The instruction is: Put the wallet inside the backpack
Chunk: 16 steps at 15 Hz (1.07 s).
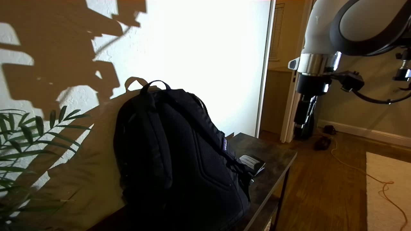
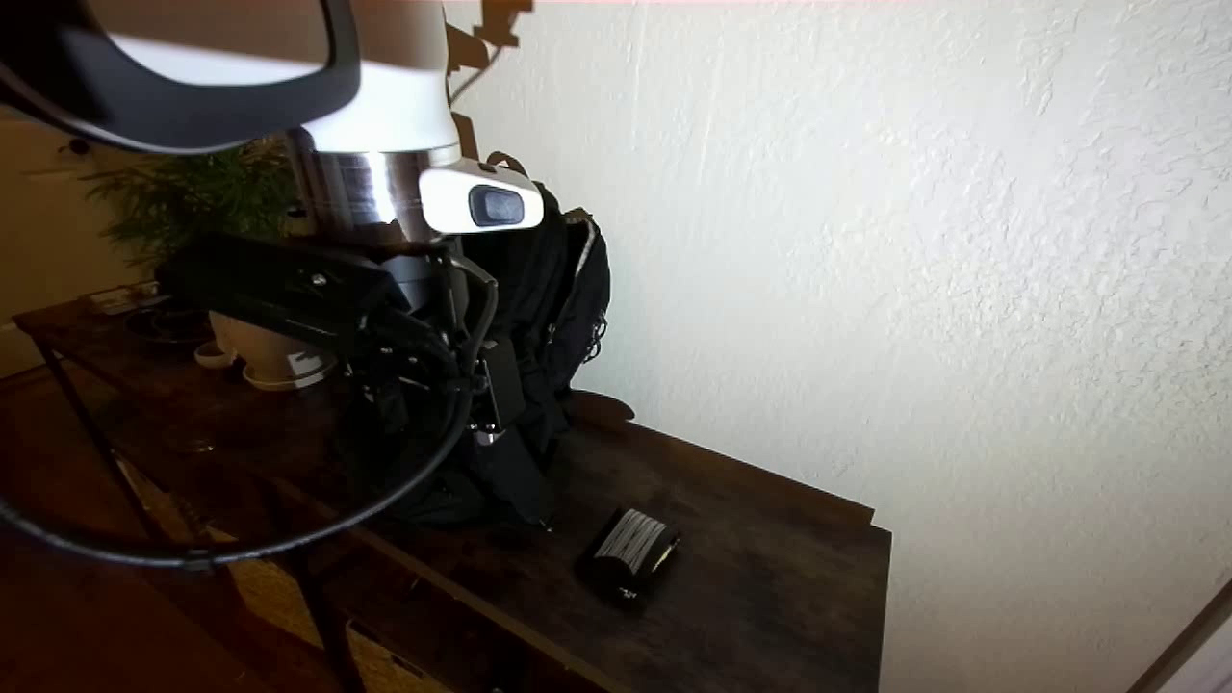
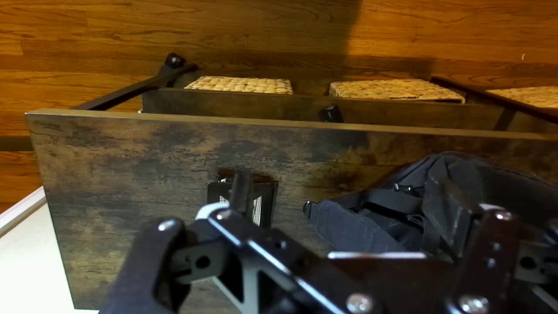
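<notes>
1. In an exterior view the Panda arm (image 2: 395, 111) covers much of the black backpack (image 2: 582, 298). A pale strip shows along the bag's upper edge; whether it marks an opening is hard to make out.
2. In the wrist view a finger (image 3: 241, 196) of the Robotiq gripper (image 3: 344, 189) blocks the middle of the black wallet (image 3: 267, 192). The fingers stand wide apart.
3. A feathery-leaved palm (image 1: 39, 126) is cut off by the frame's left side; a pale pot (image 2: 274, 358) sits partly behind the arm.
4. The backpack is soft fabric, with padded shoulder straps (image 1: 205, 125) and a loop handle (image 1: 157, 81).
5. The wallet is flat, rectangular and glossy, with a pale striped patch.
6. The tabletop (image 3: 122, 174) is mottled, wood-look brown with a straight edge; woven baskets (image 3: 237, 85) show below it. The wall (image 2: 914, 241) is rough plaster.
7. The wallet lies on the tabletop, outside the backpack, near a strap end but apart from it. Tabletop stretches from the wallet to the short end and the long front edge.
8. The gripper points down; its height over the wallet cannot be told.
</notes>
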Each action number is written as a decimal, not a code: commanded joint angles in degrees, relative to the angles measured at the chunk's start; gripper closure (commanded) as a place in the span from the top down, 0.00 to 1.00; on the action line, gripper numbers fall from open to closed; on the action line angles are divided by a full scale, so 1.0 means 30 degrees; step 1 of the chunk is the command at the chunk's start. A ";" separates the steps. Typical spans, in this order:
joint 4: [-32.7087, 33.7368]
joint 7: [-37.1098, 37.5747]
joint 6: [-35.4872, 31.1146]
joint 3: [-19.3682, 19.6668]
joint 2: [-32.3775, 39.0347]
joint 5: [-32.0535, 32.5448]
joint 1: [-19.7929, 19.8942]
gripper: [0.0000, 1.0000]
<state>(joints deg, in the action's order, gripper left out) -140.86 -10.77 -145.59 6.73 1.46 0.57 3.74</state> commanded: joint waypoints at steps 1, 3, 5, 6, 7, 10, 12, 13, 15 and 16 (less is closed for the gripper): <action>0.1427 0.1079 -0.1045 -0.0264 0.1978 0.0022 0.0172 1.00; 0.2071 0.1411 -0.1311 -0.0229 0.2809 0.0122 0.0225 1.00; 0.1733 0.0806 -0.0806 -0.0347 0.2401 0.0101 0.0267 1.00; 0.1800 0.0808 -0.0805 -0.0360 0.2519 0.0104 0.0268 1.00; 0.1804 0.0808 -0.0804 -0.0374 0.2538 0.0105 0.0266 1.00; 0.1809 0.0807 -0.0802 -0.0388 0.2531 0.0104 0.0262 1.00; 0.1809 0.0807 -0.0802 -0.0391 0.2530 0.0104 0.0262 1.00; 0.2017 0.0584 -0.0989 -0.0501 0.2851 -0.0268 0.0319 1.00; 0.2457 0.0794 -0.1196 -0.0522 0.3458 -0.0354 0.0331 1.00; 0.2678 0.0846 -0.1192 -0.0514 0.3707 -0.0324 0.0350 1.00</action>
<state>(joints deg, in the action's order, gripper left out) -134.77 -8.58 -148.17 6.07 10.13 0.54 3.82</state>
